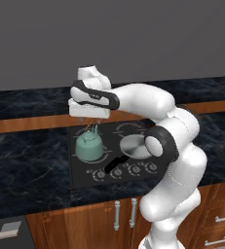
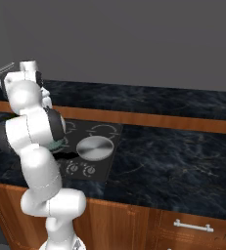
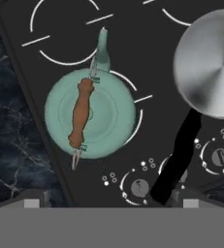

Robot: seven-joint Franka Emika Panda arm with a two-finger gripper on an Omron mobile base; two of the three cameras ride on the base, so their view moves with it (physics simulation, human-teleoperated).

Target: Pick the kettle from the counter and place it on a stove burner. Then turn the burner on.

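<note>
The mint-green kettle [image 1: 89, 146] stands upright on the front left stove burner [image 3: 138, 115] of the black glass cooktop; the ring's white segments peek out around its base. In the hand view the kettle [image 3: 90, 114] lies right below me, with a brown grip on its wire bail and the spout pointing to the top of that view. My gripper [image 1: 91, 124] hovers just above the bail, open, its fingertips [image 3: 31, 199] spread wide and nothing between them. The arm hides most of the kettle [image 2: 57, 143] in the right base view. The black marbled counter [image 1: 26, 160] surrounds the cooktop.
A flat silver pan [image 1: 133, 146] with a black handle [image 3: 179, 155] sits on the front right burner, close beside the kettle. A row of knobs [image 3: 139, 186] runs along the cooktop's front edge. Wooden cabinet fronts [image 1: 84, 221] are below.
</note>
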